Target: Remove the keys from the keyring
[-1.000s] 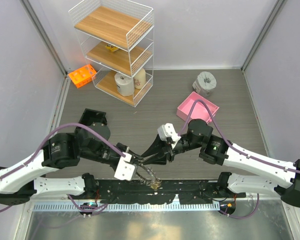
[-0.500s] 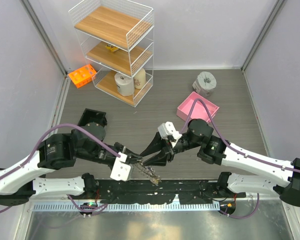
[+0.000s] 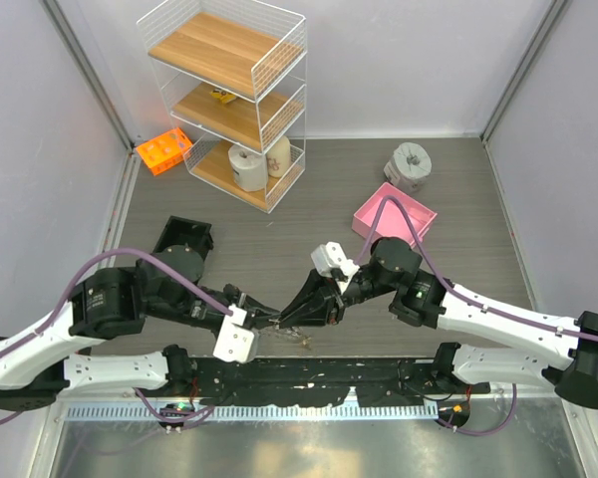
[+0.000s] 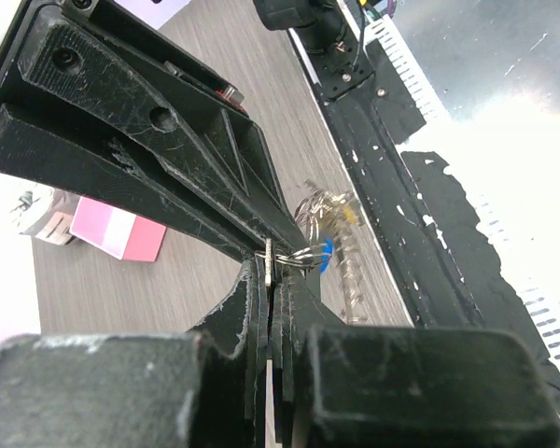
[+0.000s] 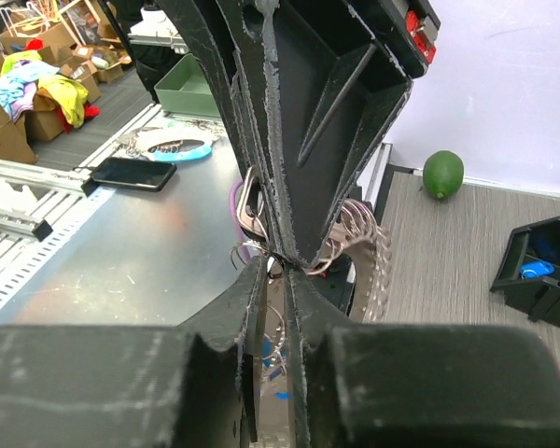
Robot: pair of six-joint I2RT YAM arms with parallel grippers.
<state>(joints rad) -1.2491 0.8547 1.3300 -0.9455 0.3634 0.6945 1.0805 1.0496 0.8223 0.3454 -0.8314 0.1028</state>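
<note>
Both grippers meet tip to tip high above the table. My left gripper point(image 3: 267, 321) point(image 4: 270, 271) is shut on a thin flat silvery piece, seemingly a key point(image 4: 269, 259) seen edge-on. Thin wire rings point(image 4: 303, 253) run from it to a blue key head point(image 4: 326, 250) and a yellow one point(image 4: 348, 215). The knobbly keyring point(image 3: 301, 337) point(image 5: 378, 261) hangs below, blurred. My right gripper point(image 3: 287, 321) point(image 5: 278, 268) comes in from the right, its tips pinched together on one of the wire rings point(image 5: 252, 245). More keys dangle under it, mostly hidden by the fingers.
A pink box point(image 3: 395, 215) and a grey tape roll point(image 3: 411, 164) sit at the back right. The wire shelf point(image 3: 229, 100) and an orange rack point(image 3: 163, 150) stand at the back left, with a black bin point(image 3: 184, 239) by the left arm. The black base rail point(image 3: 309, 383) runs just below the keys.
The right jaws have narrowed onto the wire ring. Both grippers have risen a little, and the hanging bunch has shifted away from the base rail.
</note>
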